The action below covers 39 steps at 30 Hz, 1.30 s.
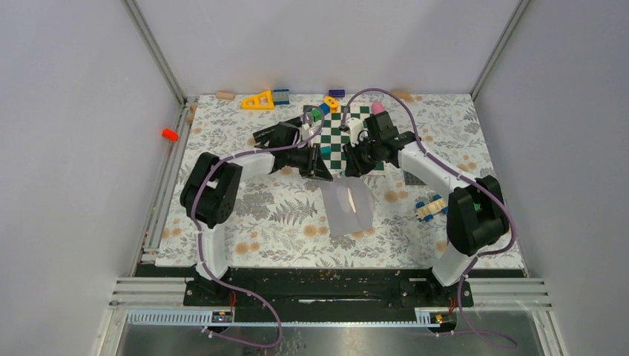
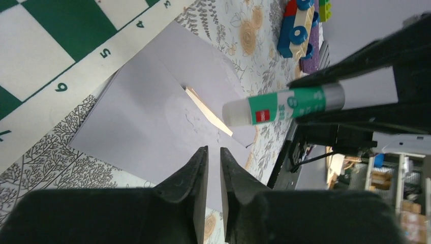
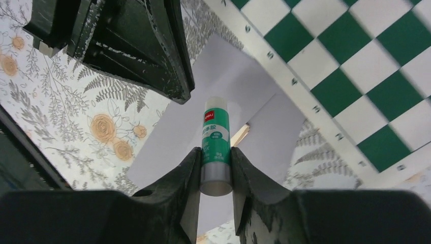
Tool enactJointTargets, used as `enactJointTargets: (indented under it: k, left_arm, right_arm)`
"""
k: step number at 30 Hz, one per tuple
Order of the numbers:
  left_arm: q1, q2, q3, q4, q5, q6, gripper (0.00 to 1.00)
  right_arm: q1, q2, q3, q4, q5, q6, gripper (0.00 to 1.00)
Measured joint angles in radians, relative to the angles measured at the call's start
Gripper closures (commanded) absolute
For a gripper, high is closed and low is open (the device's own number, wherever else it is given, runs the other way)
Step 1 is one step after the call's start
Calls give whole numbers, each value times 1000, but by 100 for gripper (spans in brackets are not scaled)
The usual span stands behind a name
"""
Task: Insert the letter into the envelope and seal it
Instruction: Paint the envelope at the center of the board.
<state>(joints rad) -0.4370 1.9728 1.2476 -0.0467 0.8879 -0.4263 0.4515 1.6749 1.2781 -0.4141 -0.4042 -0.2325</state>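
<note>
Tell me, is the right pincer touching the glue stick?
Touching. The right wrist view shows the right pincer squeezing the glue stick, with both fingers pressed against its sides.

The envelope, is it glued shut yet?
Not yet. Done, it seems: a tan edge, probably the letter, peeks from a slit in the envelope, so it looks tucked inside. In hand: the right gripper is shut on a glue stick above the envelope; the left gripper, nearly closed and empty, hovers close by. Left: gluing the flap and pressing it down.
</note>
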Motion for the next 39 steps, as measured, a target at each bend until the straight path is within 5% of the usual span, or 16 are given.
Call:
enactJointTargets:
  k: [12, 39]
  left_arm:
    - [0, 67, -69, 103, -45, -104, 86]
    - [-42, 144, 10, 8, -136, -63, 91]
  right_arm:
    - [0, 93, 19, -150, 26, 160, 100]
    - [24, 209, 85, -175, 127, 174, 100]
